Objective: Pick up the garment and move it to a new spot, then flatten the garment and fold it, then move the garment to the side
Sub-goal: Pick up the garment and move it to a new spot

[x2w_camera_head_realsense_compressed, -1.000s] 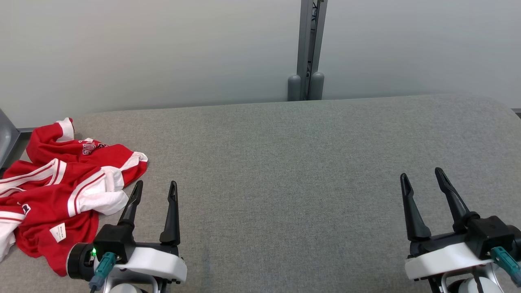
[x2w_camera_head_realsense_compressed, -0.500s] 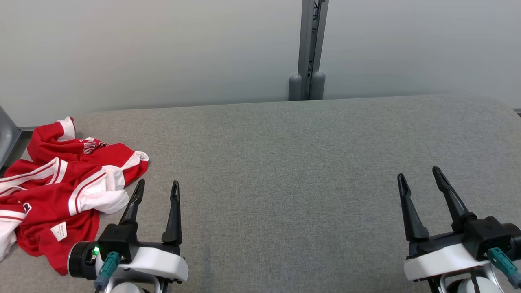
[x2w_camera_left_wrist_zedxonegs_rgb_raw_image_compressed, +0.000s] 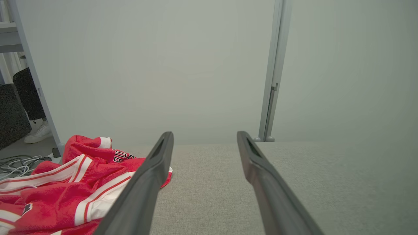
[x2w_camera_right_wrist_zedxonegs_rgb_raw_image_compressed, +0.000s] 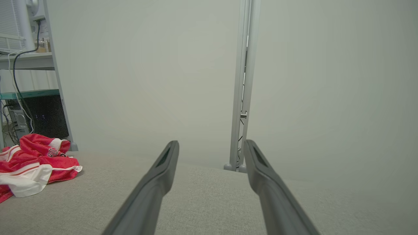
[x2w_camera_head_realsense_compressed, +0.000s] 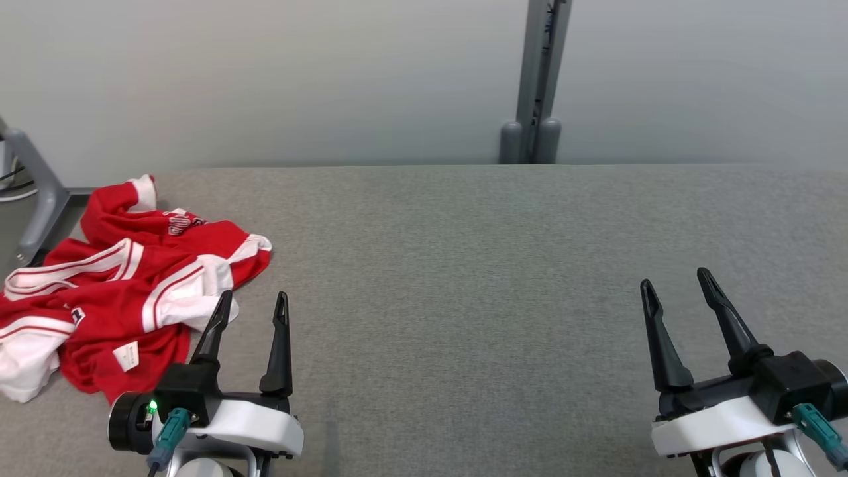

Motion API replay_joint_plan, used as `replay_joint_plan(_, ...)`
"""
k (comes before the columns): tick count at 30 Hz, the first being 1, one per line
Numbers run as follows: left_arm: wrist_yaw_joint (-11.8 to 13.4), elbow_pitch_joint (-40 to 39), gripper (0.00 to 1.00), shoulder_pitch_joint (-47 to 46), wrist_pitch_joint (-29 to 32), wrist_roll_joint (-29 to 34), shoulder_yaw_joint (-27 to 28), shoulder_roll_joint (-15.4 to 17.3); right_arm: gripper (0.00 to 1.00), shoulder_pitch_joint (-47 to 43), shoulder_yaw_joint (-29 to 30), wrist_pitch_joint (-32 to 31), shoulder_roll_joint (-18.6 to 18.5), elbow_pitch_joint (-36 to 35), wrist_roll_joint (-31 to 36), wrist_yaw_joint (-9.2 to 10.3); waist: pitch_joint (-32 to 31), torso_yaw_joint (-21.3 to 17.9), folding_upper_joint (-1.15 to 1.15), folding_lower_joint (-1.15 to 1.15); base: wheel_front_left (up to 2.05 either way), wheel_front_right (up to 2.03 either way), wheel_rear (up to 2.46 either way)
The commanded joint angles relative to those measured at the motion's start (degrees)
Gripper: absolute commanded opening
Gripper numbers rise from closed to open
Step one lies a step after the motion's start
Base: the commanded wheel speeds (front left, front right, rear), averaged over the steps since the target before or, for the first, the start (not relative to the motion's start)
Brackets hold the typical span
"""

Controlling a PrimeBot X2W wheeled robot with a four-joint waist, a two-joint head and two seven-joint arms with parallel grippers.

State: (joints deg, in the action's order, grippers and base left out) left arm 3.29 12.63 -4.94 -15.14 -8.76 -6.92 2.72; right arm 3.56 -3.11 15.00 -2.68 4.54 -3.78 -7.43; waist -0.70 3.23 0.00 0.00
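The garment point(x2w_camera_head_realsense_compressed: 126, 285) is a red jersey with white stripes, crumpled at the left end of the grey table point(x2w_camera_head_realsense_compressed: 464, 265). It also shows low at the left in the left wrist view, garment point(x2w_camera_left_wrist_zedxonegs_rgb_raw_image_compressed: 65, 189), and far left in the right wrist view, garment point(x2w_camera_right_wrist_zedxonegs_rgb_raw_image_compressed: 32, 163). My left gripper point(x2w_camera_head_realsense_compressed: 255, 301) stands open at the lower left, its left finger just over the garment's near right edge, nothing between the fingers. My right gripper point(x2w_camera_head_realsense_compressed: 672, 281) stands open at the lower right over bare table, far from the garment.
A pale wall with a grey upright post point(x2w_camera_head_realsense_compressed: 536, 86) runs behind the table. A grey metal frame leg point(x2w_camera_head_realsense_compressed: 33, 192) stands off the table's left end, with cables and dark equipment point(x2w_camera_right_wrist_zedxonegs_rgb_raw_image_compressed: 42, 117) beyond it.
The head camera has turned left, so the whole picture shifted right and the frame leg came into view. Both grippers stay open and hold about the same places.
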Motion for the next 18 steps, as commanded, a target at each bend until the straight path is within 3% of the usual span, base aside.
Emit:
replay_joint_plan(1,-0.2,-0.2,1.00,-0.8,0.0,-0.2,0.3,0.3,1.00,0.0,-0.1,0.3,-0.4,-0.2,-0.4,-0.11,0.0,1.2,0.00,0.00,0.00,0.00,0.00)
replay_joint_plan(18,-0.4,1.1,1.00,0.0,0.0,-0.9,2.2,0.3,1.00,-0.6,-2.8,0.3,-0.4,0.5,-3.2,-0.11,-0.1,15.0,0.00,0.00,0.00,0.00,0.00)
